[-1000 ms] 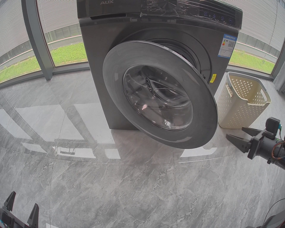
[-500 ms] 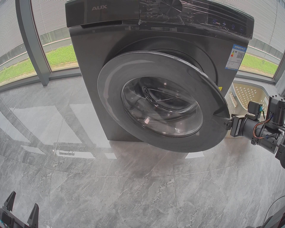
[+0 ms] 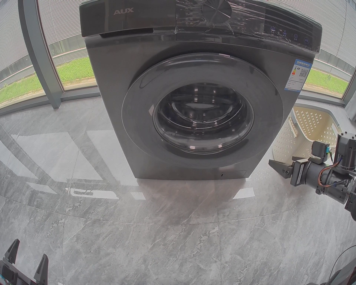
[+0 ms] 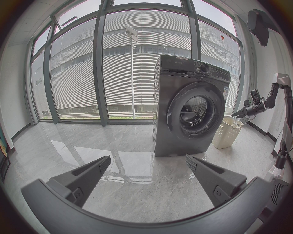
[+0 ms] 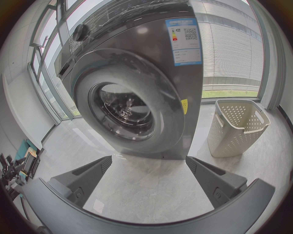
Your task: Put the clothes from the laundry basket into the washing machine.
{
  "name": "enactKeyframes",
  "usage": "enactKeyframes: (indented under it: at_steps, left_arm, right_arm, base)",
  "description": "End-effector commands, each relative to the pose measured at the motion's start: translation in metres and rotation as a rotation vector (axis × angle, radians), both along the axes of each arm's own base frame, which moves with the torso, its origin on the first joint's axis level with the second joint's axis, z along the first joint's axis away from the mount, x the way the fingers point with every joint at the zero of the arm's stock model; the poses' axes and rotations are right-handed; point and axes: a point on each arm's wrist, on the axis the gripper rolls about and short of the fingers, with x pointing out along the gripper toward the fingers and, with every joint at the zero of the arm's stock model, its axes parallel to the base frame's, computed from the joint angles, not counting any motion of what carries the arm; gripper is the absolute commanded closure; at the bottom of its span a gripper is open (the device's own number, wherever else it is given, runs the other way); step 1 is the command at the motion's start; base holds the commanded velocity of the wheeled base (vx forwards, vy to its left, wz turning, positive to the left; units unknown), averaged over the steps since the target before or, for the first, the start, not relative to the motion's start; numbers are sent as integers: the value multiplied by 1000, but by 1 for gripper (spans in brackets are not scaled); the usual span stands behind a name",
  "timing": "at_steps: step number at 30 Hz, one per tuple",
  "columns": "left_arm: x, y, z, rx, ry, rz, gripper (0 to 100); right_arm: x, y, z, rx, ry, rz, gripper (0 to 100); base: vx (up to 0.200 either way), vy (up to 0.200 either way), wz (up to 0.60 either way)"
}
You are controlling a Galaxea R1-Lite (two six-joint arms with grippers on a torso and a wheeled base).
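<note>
**Observer:** Site and machine?

**Robot:** Grey stone floor (image 3: 148,230), with a window wall (image 3: 70,41) along its far edge. The washing machine (image 3: 111,74) stands upright at the far middle of the floor, its back to the glass. Its round door (image 3: 141,111) is nearly closed, still slightly ajar. There is a dial (image 3: 216,9) on the top panel and a blue-and-white label (image 3: 298,76) at the upper right of the front.

**Observer:** Anything inside?

**Robot:** The drum (image 3: 203,111) shows through the door glass, ribs and reflections. I cannot tell whether cloth lies in there.

**Observer:** Basket?

**Robot:** The laundry basket (image 3: 315,124) is cream and perforated, and stands upright on the floor. It is just beside the machine's right side, toward the far right corner, with a strip of floor between the two. The right wrist view shows its inner walls and two handle slots.

**Observer:** Your right side?

**Robot:** My right end effector (image 3: 283,165) hangs above the floor near its right edge. It is in front of the basket and off the machine's lower right front corner, tips pointing toward the machine. The fingers (image 5: 88,173) are spread wide with nothing between them. It touches neither the door nor the basket.

**Observer:** Left?

**Robot:** My left end effector (image 3: 27,256) sits low at the near left corner of the floor, well apart from the machine. Its fingers are also spread wide and hold nothing. From its wrist view, the machine and basket stand far across the floor.
</note>
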Motion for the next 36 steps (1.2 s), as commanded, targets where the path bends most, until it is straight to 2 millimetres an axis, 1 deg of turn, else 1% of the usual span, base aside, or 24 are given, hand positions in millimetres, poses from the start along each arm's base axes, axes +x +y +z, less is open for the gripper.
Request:
enactKeyframes:
  at_steps: [1,3,4,6,8,9,10,13,16,18,21,24,30,33,36]
  left_arm:
    - [0,0,-5,1,7,0,0]
    - [0,0,-5,1,7,0,0]
    - [0,0,-5,6,8,2,0]
    - [0,0,-5,6,8,2,0]
    - [0,0,-5,6,7,0,0]
    - [0,0,-5,6,7,0,0]
    - [0,0,-5,7,7,0,0]
    - [0,0,-5,6,8,0,0]
    - [0,0,-5,4,8,0,0]
    - [0,0,-5,0,8,-1,0]
    - [0,0,-5,1,8,-1,0]
    - [0,0,-5,-2,8,-1,0]
    - [0,0,-5,-2,7,-1,0]
    - [0,0,-5,-2,8,-1,0]
    - [0,0,-5,-2,8,-1,0]
  right_arm:
    - [-11,8,-6,-6,20,50,0]
    - [-13,10,-8,-8,24,60,0]
    - [-19,17,-10,-5,32,115,0]
    - [-21,21,-11,-5,37,140,0]
    - [-27,29,-8,5,28,199,0]
    - [-27,29,-8,5,28,199,0]
    - [-31,34,-5,18,12,233,0]
    - [-31,42,2,47,-28,287,0]
    - [-27,45,7,62,-68,295,0]
    - [-13,51,10,74,-95,285,0]
    - [1,57,15,89,-142,272,0]
    - [16,58,22,103,-191,245,0]
    - [34,61,36,118,-247,188,0]
    - [43,58,46,127,-284,146,0]
    - [49,54,61,142,-336,98,0]
  base:
    - [0,0,0]
    - [0,0,0]
    - [0,0,0]
    - [0,0,0]
    - [0,0,0]
    - [0,0,0]
    - [0,0,0]
    - [0,0,0]
    - [67,0,0]
    - [200,0,0]
    - [200,0,0]
    - [200,0,0]
    - [200,0,0]
    - [200,0,0]
    - [0,0,0]
